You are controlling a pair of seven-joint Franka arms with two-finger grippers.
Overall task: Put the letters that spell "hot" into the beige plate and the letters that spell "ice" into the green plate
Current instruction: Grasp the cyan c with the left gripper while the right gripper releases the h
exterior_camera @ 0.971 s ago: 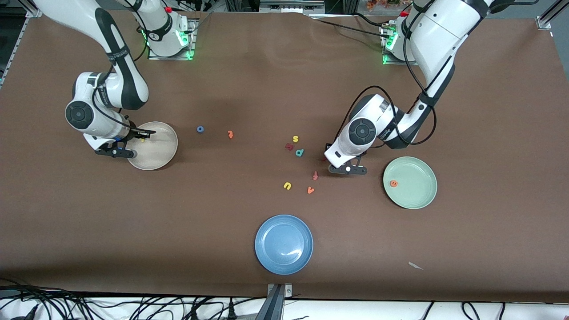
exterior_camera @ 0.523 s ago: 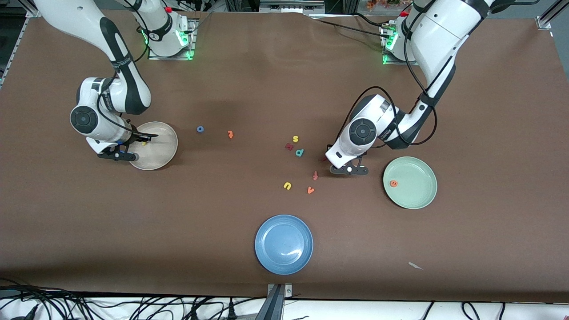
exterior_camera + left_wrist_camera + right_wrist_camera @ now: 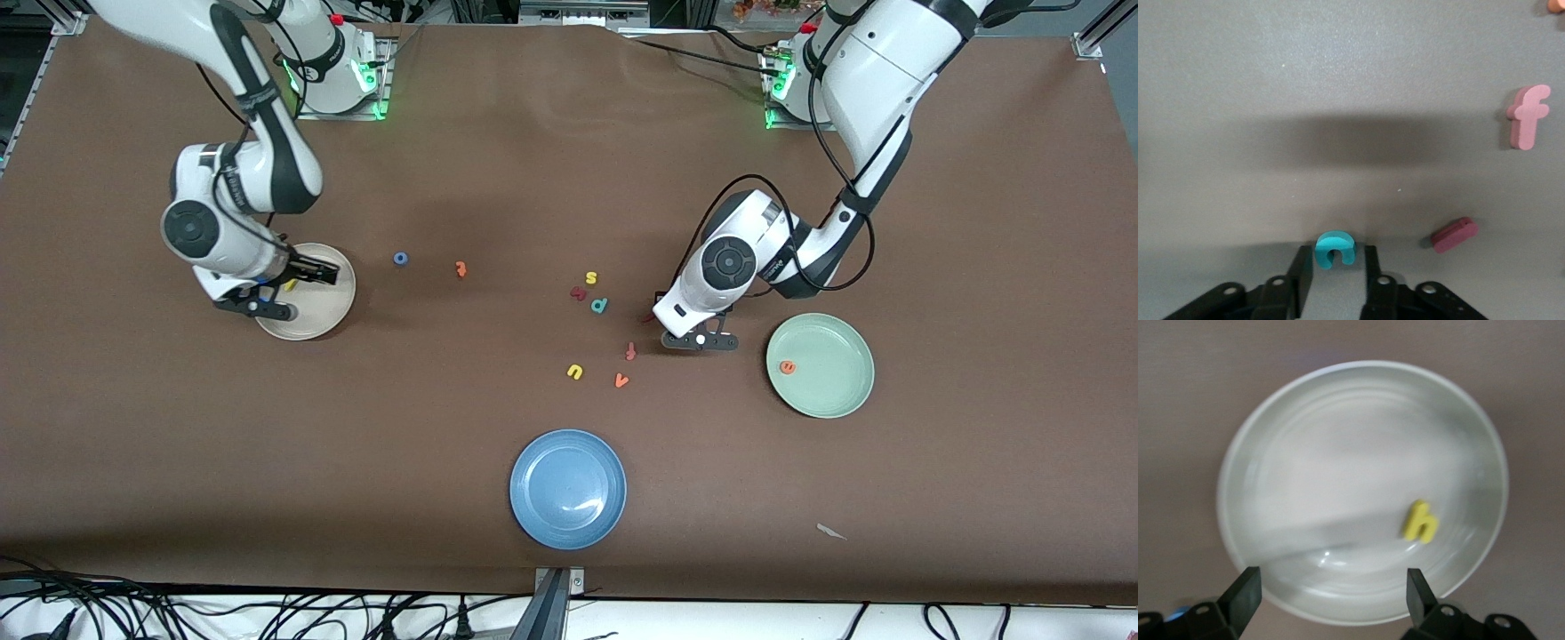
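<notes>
My right gripper (image 3: 293, 293) (image 3: 1331, 583) hangs open over the beige plate (image 3: 320, 311) (image 3: 1305, 440), and the yellow h (image 3: 290, 285) (image 3: 1420, 521) lies loose in that plate. On the table beside the green plate (image 3: 836, 391), my left gripper (image 3: 698, 340) (image 3: 1335, 259) is low, its fingers (image 3: 1301, 267) on either side of the teal c (image 3: 1335, 249) with a thin gap still showing. The dark red i (image 3: 1455, 235) lies just beside it. An orange e (image 3: 787, 366) sits in the green plate. The blue o (image 3: 400, 259) and orange t (image 3: 460, 268) lie on the table between the arms.
A blue plate (image 3: 567, 488) stands near the front camera's edge. Loose letters lie close to the left gripper: yellow s (image 3: 590, 278), dark red n (image 3: 578, 292), teal p (image 3: 599, 306), f (image 3: 630, 351) (image 3: 1527, 125), yellow u (image 3: 574, 372), orange v (image 3: 621, 380).
My right gripper has opened, left the yellow h in the beige plate and shifted toward the middle of the table. My left gripper's fingers have drawn in around the teal c.
</notes>
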